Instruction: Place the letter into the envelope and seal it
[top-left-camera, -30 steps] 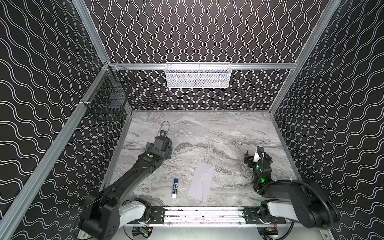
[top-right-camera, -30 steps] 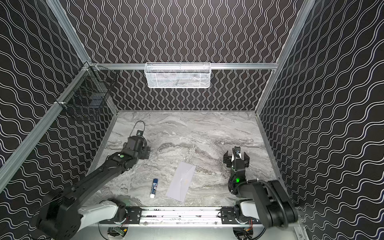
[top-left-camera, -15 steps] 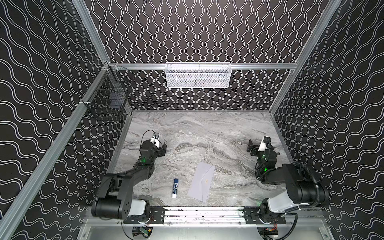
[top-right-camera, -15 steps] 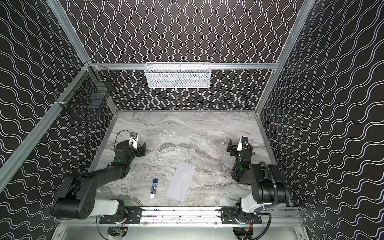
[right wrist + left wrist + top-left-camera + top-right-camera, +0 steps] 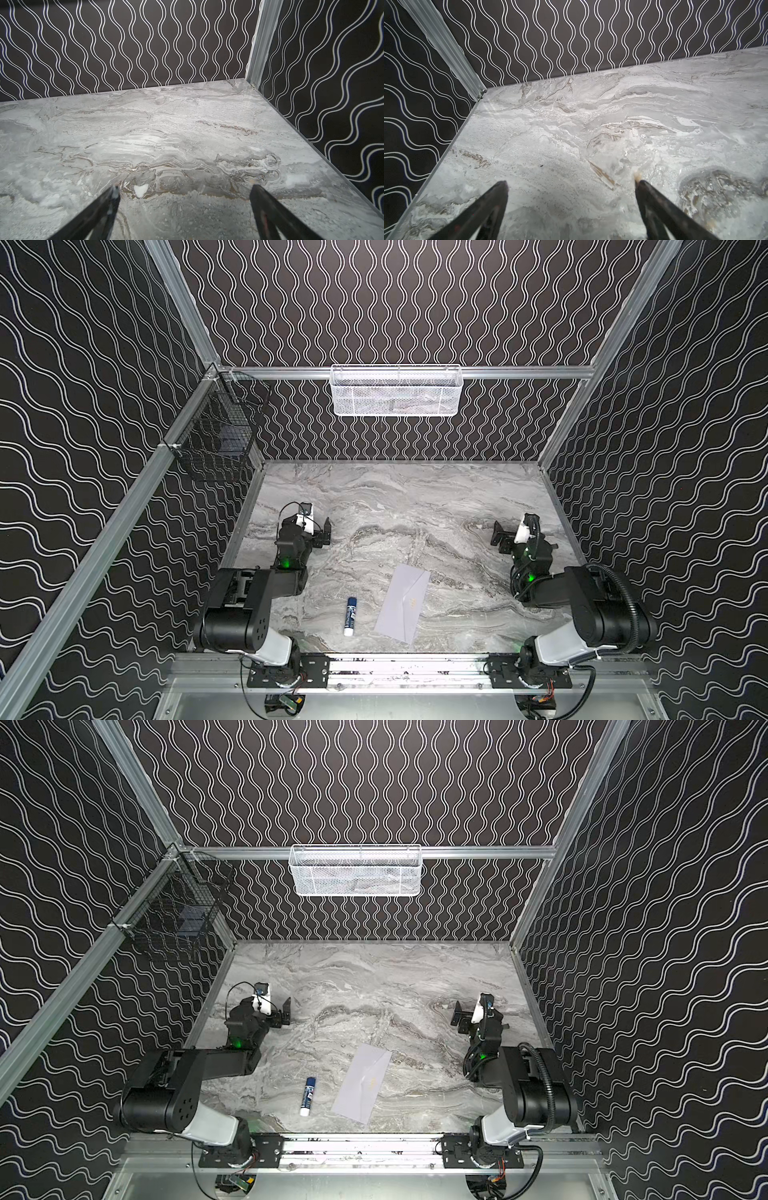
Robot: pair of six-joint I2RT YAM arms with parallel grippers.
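I see the envelope (image 5: 402,604) lying flat on the gray marble table (image 5: 415,506), near the front edge and about in the middle. It is pale gray-purple and sits a bit crooked. Its pointed flap is folded down over its body, and there is a tiny yellow mark near the tip of the flap. I see it the same way in both top views (image 5: 363,1083). I cannot tell if the letter is inside it.

A blue and white glue stick (image 5: 350,616) lies on the table to the left of the envelope. It is near the envelope but does not touch it.

My left gripper (image 5: 323,534) is on the left side of the table, well apart from the envelope. Its jaws stand wide and hold nothing. In the left wrist view the left gripper (image 5: 570,184) has only bare marble between its two dark fingers (image 5: 496,199).

My right gripper (image 5: 500,537) is on the right side, also well apart from the envelope. Its jaws stand wide too, with nothing in them. The right wrist view shows the right gripper (image 5: 185,189) over bare table near the back corner.

A white mesh basket (image 5: 396,390) hangs on the back wall. A black wire basket (image 5: 218,439) hangs on the left wall.
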